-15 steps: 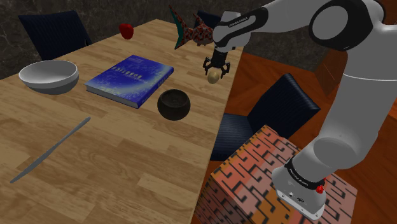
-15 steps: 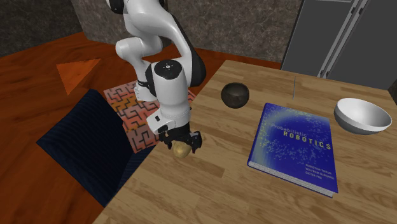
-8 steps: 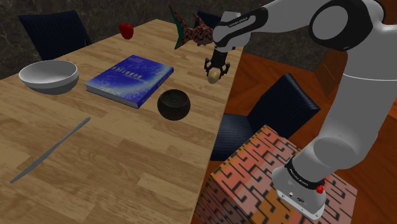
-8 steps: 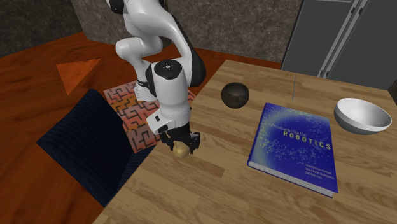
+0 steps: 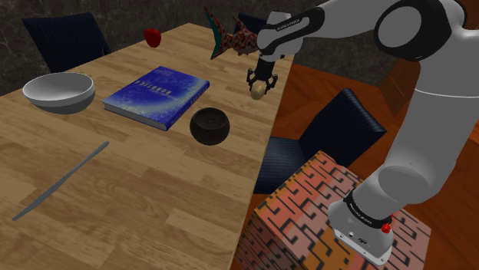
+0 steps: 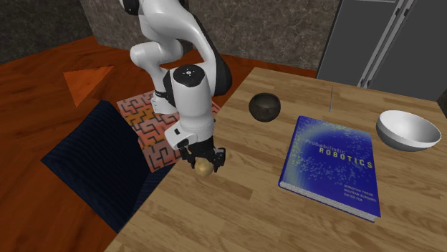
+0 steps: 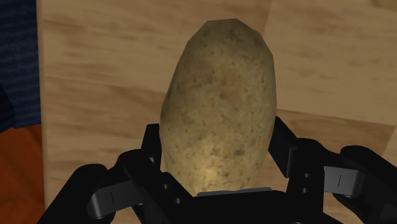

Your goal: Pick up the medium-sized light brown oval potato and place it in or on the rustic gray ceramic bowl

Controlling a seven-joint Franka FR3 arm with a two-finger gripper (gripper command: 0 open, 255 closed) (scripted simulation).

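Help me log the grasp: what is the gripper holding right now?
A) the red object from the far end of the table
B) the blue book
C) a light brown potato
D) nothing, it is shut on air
C: in the wrist view the gripper clasps the speckled light brown potato from both sides.

One potato point(image 5: 259, 90), one dark bowl point(image 5: 209, 125), one pale grey bowl point(image 5: 59, 90), one blue book point(image 5: 156, 96), one fish figure point(image 5: 230, 37)

Pale wood with long grain lines on the table point(image 5: 153, 199). Rough, spotty brown skin on the potato point(image 7: 219, 95). Matt black on the gripper point(image 7: 218, 145). Shiny blue cover on the book point(image 5: 157, 96). Smooth, glossy white shell on the arm point(image 5: 430, 115). Plain dull grey on the knife point(image 5: 61, 180).
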